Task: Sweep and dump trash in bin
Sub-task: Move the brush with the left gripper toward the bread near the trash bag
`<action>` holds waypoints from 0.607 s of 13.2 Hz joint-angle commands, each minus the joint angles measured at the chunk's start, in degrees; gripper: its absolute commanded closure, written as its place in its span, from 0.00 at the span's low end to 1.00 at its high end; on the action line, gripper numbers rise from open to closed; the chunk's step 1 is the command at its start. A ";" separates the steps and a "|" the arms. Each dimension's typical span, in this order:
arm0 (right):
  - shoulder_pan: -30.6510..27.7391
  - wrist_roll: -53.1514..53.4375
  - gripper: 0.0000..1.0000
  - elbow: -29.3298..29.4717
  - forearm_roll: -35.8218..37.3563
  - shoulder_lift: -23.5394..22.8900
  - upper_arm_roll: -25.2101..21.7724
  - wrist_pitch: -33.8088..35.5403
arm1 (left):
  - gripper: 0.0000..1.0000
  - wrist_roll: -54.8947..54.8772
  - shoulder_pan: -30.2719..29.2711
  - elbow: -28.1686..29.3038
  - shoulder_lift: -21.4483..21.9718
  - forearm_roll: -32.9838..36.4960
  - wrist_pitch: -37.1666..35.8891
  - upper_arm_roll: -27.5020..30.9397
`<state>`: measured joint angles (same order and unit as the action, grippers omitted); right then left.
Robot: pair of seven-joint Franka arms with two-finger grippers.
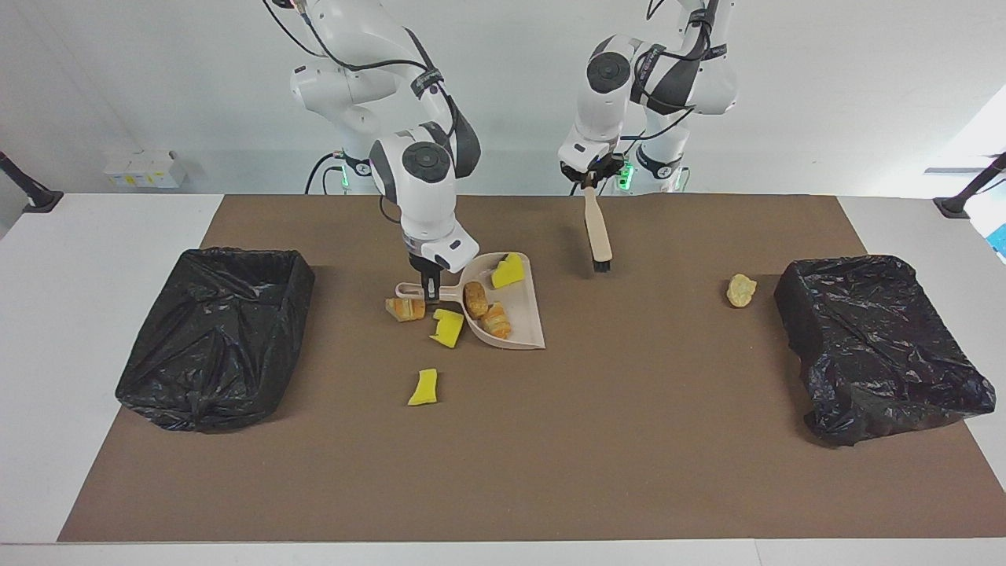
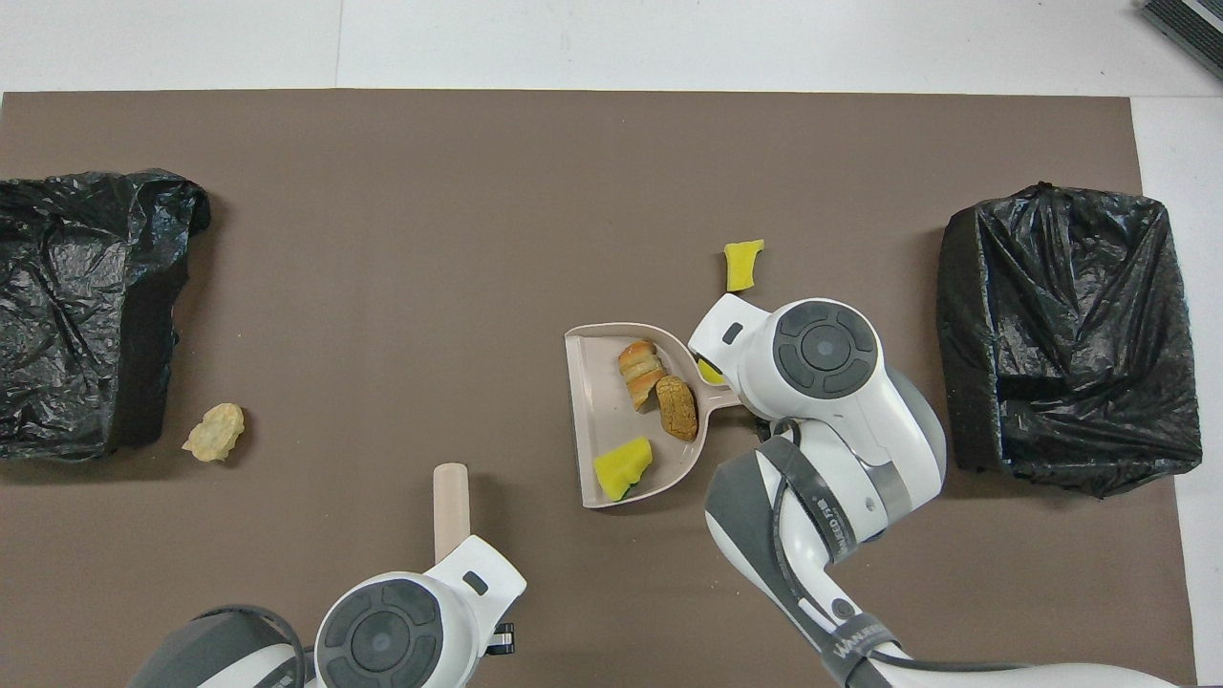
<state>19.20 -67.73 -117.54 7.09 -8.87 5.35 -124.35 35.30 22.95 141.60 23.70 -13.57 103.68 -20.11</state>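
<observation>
My right gripper (image 1: pixel 431 292) is shut on the handle of the beige dustpan (image 1: pixel 520 314) (image 2: pixel 594 440) in the middle of the mat. In the pan lie a yellow sponge bit (image 1: pixel 508 271) (image 2: pixel 623 466), a brown lump (image 1: pixel 475 299) and a bread piece (image 1: pixel 496 321). Loose trash lies by the handle: a bread lump (image 1: pixel 405 309) and a yellow bit (image 1: pixel 447 327); another yellow bit (image 1: pixel 424 387) (image 2: pixel 743 265) lies farther from the robots. My left gripper (image 1: pixel 588 182) is shut on the beige brush (image 1: pixel 597 232) (image 2: pixel 449 497), whose black bristles point down at the mat.
A pale lump (image 1: pixel 741 290) (image 2: pixel 215 432) lies beside the black-bagged bin (image 1: pixel 880 346) at the left arm's end. A second black-bagged bin (image 1: pixel 216 334) (image 2: pixel 1070 334) stands at the right arm's end. A brown mat (image 1: pixel 629 456) covers the table.
</observation>
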 commanded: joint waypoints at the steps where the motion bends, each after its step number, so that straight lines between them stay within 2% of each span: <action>1: -0.40 -0.38 1.00 -1.72 -1.11 1.49 0.27 -1.68 | 1.00 0.65 -0.18 -0.44 0.91 0.83 -1.55 0.24; 4: -0.31 -0.03 1.00 -2.43 -1.20 1.57 0.27 -3.00 | 1.00 0.13 -5.78 -1.41 0.82 7.22 -2.25 0.24; 8: -0.40 -0.12 1.00 -2.60 -1.20 1.66 0.27 -3.00 | 1.00 -6.53 -17.73 -2.11 -0.15 15.40 -2.34 0.16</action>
<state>19.20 -67.69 -118.38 7.05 -8.84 5.37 -126.16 32.22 9.80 140.65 23.77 -1.09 103.02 -19.42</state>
